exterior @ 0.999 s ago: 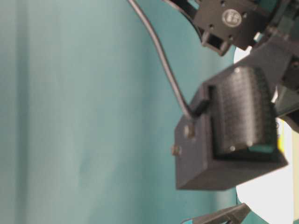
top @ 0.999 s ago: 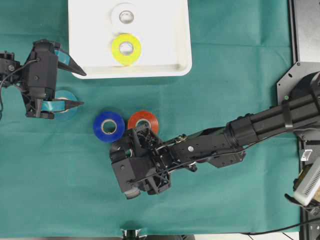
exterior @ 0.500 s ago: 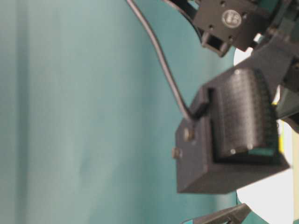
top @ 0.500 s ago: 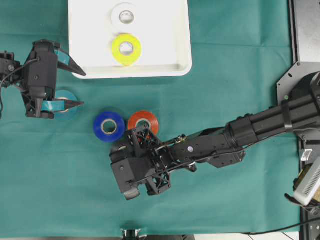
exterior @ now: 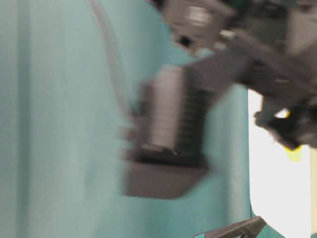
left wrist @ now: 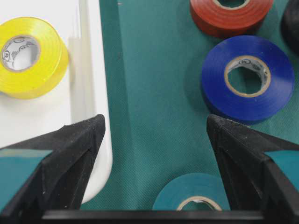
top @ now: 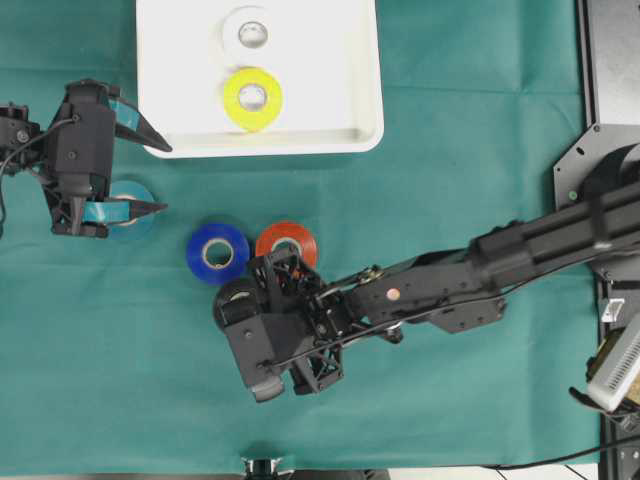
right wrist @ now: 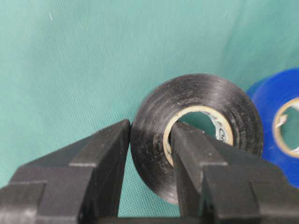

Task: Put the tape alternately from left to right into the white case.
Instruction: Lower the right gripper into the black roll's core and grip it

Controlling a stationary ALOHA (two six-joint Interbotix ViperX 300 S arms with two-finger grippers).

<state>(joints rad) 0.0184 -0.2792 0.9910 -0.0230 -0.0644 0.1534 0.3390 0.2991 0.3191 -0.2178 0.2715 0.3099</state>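
Note:
The white case (top: 320,120) holds a white tape (top: 249,32) and a yellow tape (top: 252,98). On the green cloth lie a teal tape (top: 135,200), a blue tape (top: 218,252) and an orange-red tape (top: 290,240). My right gripper (right wrist: 150,130) is shut on the black tape (right wrist: 238,116), one finger inside its core and one outside; the roll stands tilted beside the blue tape (right wrist: 280,126). My left gripper (top: 165,178) is open above the teal tape (left wrist: 194,196), one finger over the case rim (left wrist: 96,93), nothing between its fingers.
My right arm (top: 450,285) stretches across the lower middle of the cloth from the right. A grey metal base (top: 610,60) stands at the right edge. In the table-level view my right gripper's body (exterior: 168,134) is blurred in front of the case (exterior: 267,188).
My right gripper has closed on the black tape and shifted a little to the left with it. The left arm and the other rolls have not moved.

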